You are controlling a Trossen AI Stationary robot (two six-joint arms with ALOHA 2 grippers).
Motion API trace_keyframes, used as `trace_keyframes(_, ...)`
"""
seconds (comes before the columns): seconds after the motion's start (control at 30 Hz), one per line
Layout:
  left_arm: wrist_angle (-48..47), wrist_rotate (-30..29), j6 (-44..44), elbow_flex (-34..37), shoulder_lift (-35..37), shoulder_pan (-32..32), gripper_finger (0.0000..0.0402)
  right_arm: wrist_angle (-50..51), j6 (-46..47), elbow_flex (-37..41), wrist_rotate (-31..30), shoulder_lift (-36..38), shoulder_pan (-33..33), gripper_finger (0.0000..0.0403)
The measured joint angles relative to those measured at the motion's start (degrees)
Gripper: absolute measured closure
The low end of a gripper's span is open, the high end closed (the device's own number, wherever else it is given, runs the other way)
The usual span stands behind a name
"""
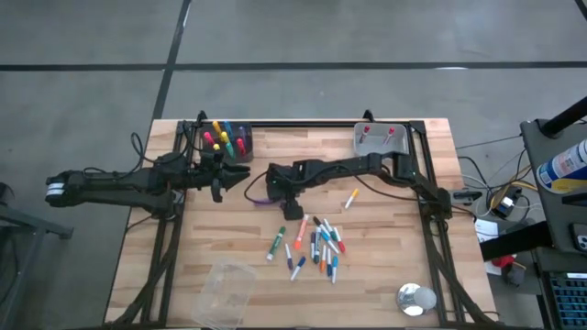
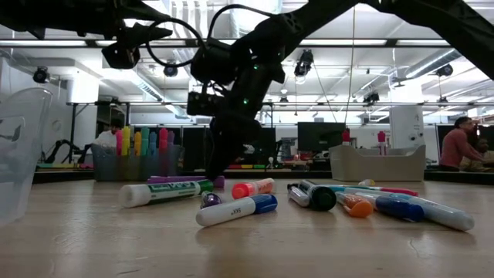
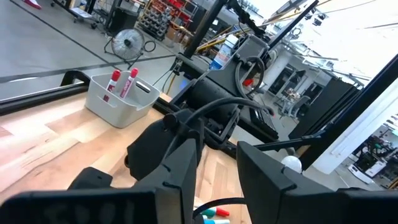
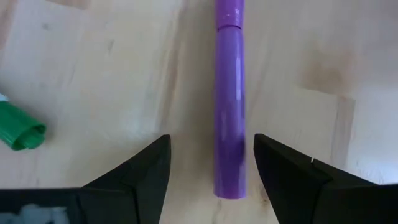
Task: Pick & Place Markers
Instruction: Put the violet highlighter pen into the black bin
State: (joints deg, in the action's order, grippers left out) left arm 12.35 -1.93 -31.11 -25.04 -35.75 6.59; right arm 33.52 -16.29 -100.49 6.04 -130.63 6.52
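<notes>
Straddling a purple marker, the right gripper has its jaws set wide, one dark finger on each side of the barrel, neither touching it; nothing is gripped yet.

- Purple marker: lies flat on the tabletop, lengthwise between the jaws, cap end pointing away from them. The jaws run across the barrel, which suits a pinch on its narrow width.
- Green-capped marker: just off to one side of the right jaws, apart from the purple one.
- Loose markers: a scatter of mixed colours beyond the right jaws toward the front edge, several touching or crossing; one yellow-tipped marker lies alone beside them.
- Dark holder: at the back, near the left jaws, with yellow and pink markers standing upright in it. Judged to be one drop-off point.
- Grey bin: at the back behind the right arm, two red-tipped markers inside.
- Clear cup and small metal lid: near the front edge, well apart from both jaws.

Right arm: reaches from the back right across the tabletop, wrist bent so the jaws point straight down, low over the wood.

Left gripper: jaws parted with nothing between them, held above the tabletop near the holder, arm stretched in level from the left side, waiting.
</notes>
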Motion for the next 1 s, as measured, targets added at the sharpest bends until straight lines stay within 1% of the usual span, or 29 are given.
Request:
trace_keyframes(0.13, 0.0, 0.0, 0.0, 0.0, 0.0, 0.0, 0.0294, 0.0, 0.5, 0.0, -0.1, 0.0, 0.1, 0.0187)
trace_keyframes(0.37, 0.0, 0.0, 0.0, 0.0, 0.0, 0.0, 0.0294, 0.2, 1.3, 0.2, -0.1, 0.0, 0.1, 0.0236)
trace_keyframes(0.57, 0.0, 0.0, -0.1, 0.0, 0.0, 0.0, 0.0294, 0.3, 2.4, 0.2, -0.2, 0.0, 0.1, 0.0263)
trace_keyframes(0.7, 0.0, 0.0, -0.3, 0.0, 0.0, 0.0, 0.0294, 0.8, 2.9, 0.6, -0.3, 0.0, 0.1, 0.0276)
trace_keyframes(0.8, 0.0, 0.0, -0.3, 0.0, 0.0, 0.0, 0.0294, 1.0, 2.9, 0.6, -1.7, 0.0, 0.0, 0.0283)
trace_keyframes(1.0, 0.0, 0.0, -0.3, 0.0, 0.0, 0.0, 0.0294, 1.9, 4.4, 1.5, -1.8, 0.0, 0.0, 0.0293)
